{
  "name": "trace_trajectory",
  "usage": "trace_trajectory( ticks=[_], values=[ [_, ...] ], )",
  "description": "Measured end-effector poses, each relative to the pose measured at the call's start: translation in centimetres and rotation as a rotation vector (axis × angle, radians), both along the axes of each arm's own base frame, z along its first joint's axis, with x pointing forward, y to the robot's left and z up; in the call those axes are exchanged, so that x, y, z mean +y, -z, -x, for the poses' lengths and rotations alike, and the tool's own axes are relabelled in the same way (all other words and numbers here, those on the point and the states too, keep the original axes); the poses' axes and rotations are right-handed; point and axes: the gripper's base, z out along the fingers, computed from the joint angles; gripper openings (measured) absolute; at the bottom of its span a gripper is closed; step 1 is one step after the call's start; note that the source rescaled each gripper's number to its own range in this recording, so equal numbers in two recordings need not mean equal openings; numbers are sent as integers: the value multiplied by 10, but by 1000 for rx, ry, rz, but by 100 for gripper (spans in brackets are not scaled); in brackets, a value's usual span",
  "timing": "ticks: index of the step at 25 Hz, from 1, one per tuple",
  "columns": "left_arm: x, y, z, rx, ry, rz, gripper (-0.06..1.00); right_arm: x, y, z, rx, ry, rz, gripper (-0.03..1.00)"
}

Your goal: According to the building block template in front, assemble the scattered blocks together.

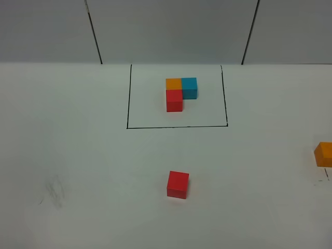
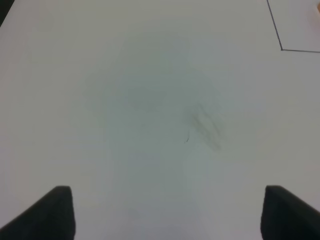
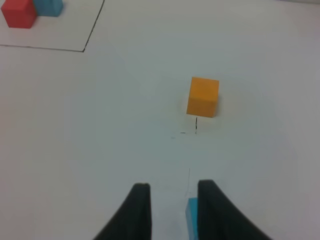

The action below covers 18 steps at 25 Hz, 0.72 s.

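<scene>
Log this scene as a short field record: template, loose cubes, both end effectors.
template: black outline around an orange, blue, red L
loose red cube: outside the outline, nearer the camera
loose orange cube: far right, alone
left end effector: open, empty
right end effector: partly open
loose blue cube: edge showing between the right fingers; grip unclear

I see flat, even brightness with no glare; the red cube (image 1: 178,184) casts a thin shadow at six o'clock. Both wrist views are soft.
</scene>
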Motion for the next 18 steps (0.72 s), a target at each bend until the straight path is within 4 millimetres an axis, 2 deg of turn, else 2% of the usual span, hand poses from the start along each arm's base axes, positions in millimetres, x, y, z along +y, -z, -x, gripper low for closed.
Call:
trace_trajectory(
  ticks=[9, 12, 15, 17, 18],
  values=[
    [0, 0, 0, 0, 0, -1, 67, 0, 0, 0, 0, 1, 1, 0],
    [0, 0, 0, 0, 0, -1, 67, -1, 0, 0, -2, 17, -2, 3],
    [0, 0, 0, 0, 0, -1, 67, -1, 0, -1, 1, 27, -13, 17],
    [0, 0, 0, 0, 1, -2, 67, -1, 0, -5, 26, 28, -11, 34],
    [0, 0, 0, 0, 0, -1, 67, 0, 0, -8, 50, 31, -4, 46]
  ],
)
